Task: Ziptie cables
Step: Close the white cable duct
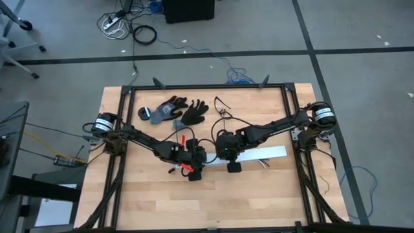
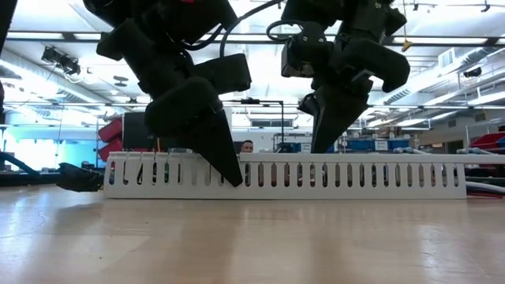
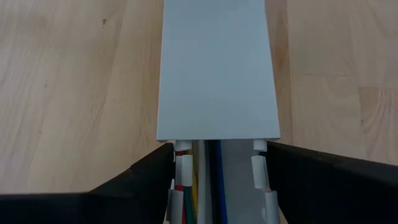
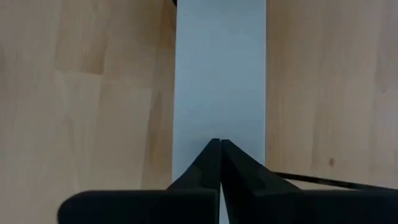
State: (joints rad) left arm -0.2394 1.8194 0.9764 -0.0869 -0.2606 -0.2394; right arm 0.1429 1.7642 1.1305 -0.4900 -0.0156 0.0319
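Note:
A long white slotted duct [image 2: 355, 175] lies flat on the table, closed for most of its length by a plain white cover [image 3: 216, 68]. At its uncovered end the cables [image 3: 205, 180], yellow, green, black and blue wires, lie along the channel and run in under the cover. My left gripper [image 3: 217, 149] straddles the duct at the cover's edge. My right gripper [image 4: 219, 142] is shut, and its tips are over the middle of the cover's width, farther along the duct. My left gripper has one finger [image 3: 149, 171] against each slotted side wall [image 3: 181, 163] of the duct, at the uncovered end just short of the cover's edge. It comes slanting down from above, across the duct. The duct stays flat on the table. My right gripper's shut fingertips [image 4: 214, 152] meet the cover's top face [image 4: 219, 93] near the middle of its width, slanting down from above. In the low view the tip [image 2: 319, 148] reaches the duct's top edge.
A pair of dark work gloves [image 1: 174, 111] and a thin black looped wire [image 1: 223, 107] lie toward the table's far side. Black frame rails [image 1: 123, 103] run along the table's left, far and right edges. Bare wood lies near the front edge.

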